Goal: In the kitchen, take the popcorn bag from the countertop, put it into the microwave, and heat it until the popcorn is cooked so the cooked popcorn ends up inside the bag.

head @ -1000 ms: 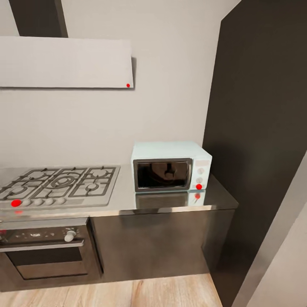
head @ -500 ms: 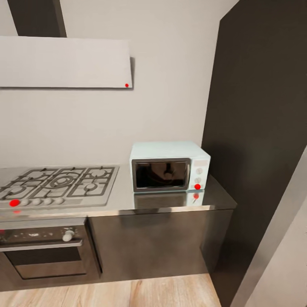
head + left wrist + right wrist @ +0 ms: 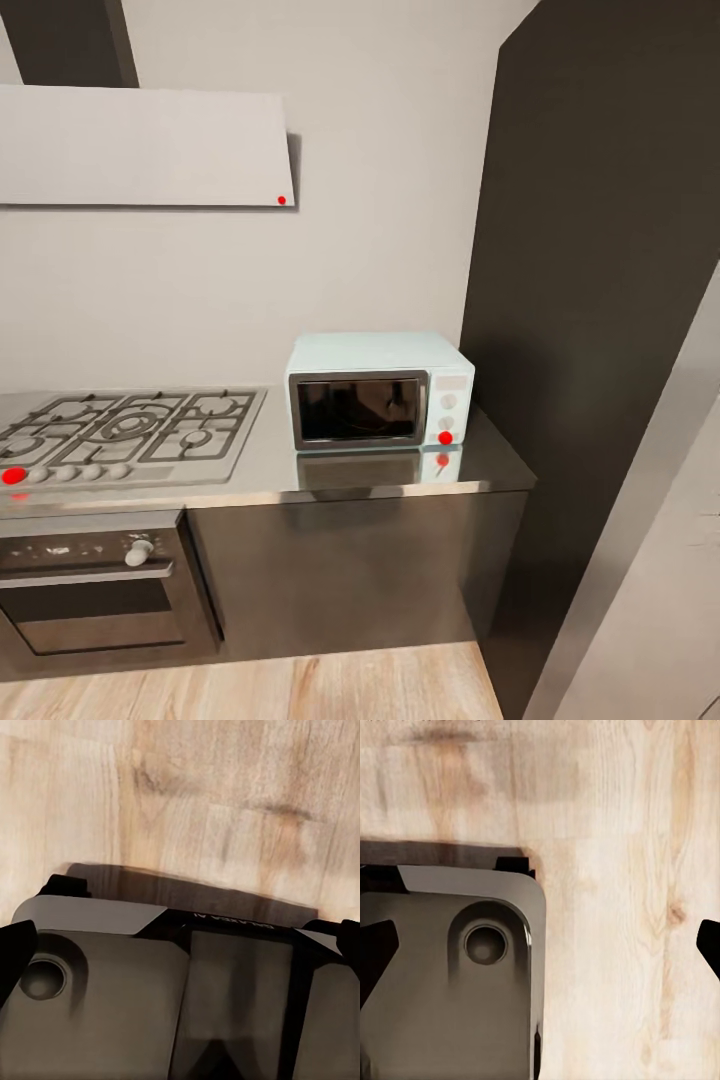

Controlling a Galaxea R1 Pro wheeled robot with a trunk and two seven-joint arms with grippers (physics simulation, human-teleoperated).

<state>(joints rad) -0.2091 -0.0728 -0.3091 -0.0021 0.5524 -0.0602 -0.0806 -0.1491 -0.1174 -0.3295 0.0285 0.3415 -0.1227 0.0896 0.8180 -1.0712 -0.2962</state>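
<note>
The microwave (image 3: 378,391), door closed, stands on the bench (image 3: 390,478) beside the gas hob (image 3: 120,433). Both wrist views look down on the wooden floor (image 3: 615,832) and the robot's grey base (image 3: 150,990); each tool's opening cannot be told.

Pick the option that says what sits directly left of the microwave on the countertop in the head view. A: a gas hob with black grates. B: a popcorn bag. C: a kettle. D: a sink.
A: the gas hob lies on the countertop to the left of the microwave.
</note>
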